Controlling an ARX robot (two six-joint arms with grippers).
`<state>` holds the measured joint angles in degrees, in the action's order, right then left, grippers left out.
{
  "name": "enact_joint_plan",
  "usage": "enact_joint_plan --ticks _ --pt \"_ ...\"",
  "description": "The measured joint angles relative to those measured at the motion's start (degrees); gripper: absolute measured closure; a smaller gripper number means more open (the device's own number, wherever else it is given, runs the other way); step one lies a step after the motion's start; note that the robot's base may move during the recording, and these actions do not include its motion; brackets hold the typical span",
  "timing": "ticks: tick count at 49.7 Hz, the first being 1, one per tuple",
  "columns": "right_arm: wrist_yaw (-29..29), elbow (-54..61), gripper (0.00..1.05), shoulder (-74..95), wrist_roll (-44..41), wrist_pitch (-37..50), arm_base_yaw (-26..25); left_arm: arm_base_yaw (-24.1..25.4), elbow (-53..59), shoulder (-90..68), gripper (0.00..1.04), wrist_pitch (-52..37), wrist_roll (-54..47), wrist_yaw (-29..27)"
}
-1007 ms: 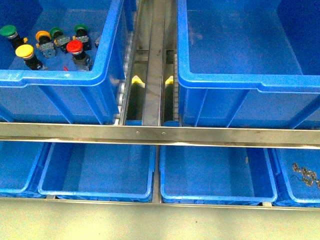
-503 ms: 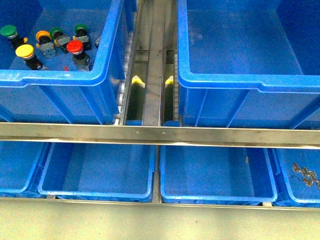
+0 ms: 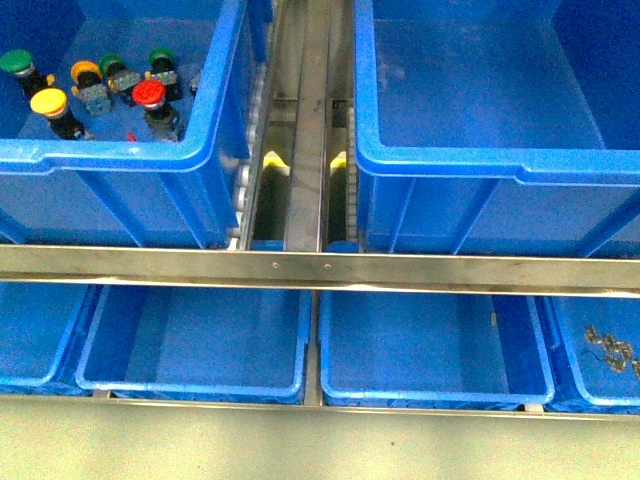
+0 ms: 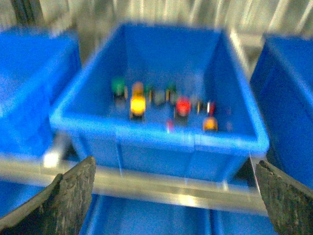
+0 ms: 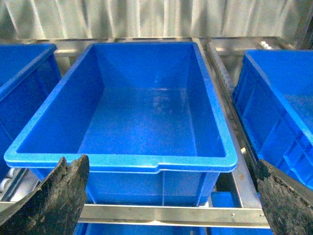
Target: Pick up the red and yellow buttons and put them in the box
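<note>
Buttons (image 3: 150, 93) sit unmoved in the left crate (image 3: 120, 158), box (image 3: 480, 165) unchanged.

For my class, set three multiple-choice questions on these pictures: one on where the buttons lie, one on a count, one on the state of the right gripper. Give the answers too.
1. Where do the buttons lie?
A. In the big left crate
B. In the big right crate
C. In a shallow near tray

2. How many green caps show in the front view?
A. None
B. Three
C. Six

3. How is the right gripper?
A. Shut on a red button
B. Shut on a yellow button
C. Open, holding nothing

Answers:
1 A, all the buttons sit on that crate's floor.
2 B, three green caps show among the red and yellow ones.
3 C, its fingers stand wide apart with nothing held.
</note>
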<state>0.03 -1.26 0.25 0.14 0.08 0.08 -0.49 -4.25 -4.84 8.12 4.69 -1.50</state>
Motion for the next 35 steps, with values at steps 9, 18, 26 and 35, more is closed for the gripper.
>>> enact_joint_plan --ticks 9,18,26,35 --pt "-0.04 0.0 0.06 0.0 0.0 0.0 0.0 1.2 -19.56 -36.52 0.08 3.52 13.22 3.65" --pt "-0.02 0.0 0.06 0.0 0.0 0.0 0.0 4.66 -33.16 -56.65 0.08 -6.12 7.96 10.08" --pt "-0.04 0.0 0.06 0.0 0.0 0.0 0.0 6.62 -46.29 -73.44 0.08 -7.52 -1.33 15.26" --pt "-0.04 0.0 0.06 0.0 0.0 0.0 0.0 7.41 -58.8 -90.01 0.08 -6.4 -9.14 17.66"
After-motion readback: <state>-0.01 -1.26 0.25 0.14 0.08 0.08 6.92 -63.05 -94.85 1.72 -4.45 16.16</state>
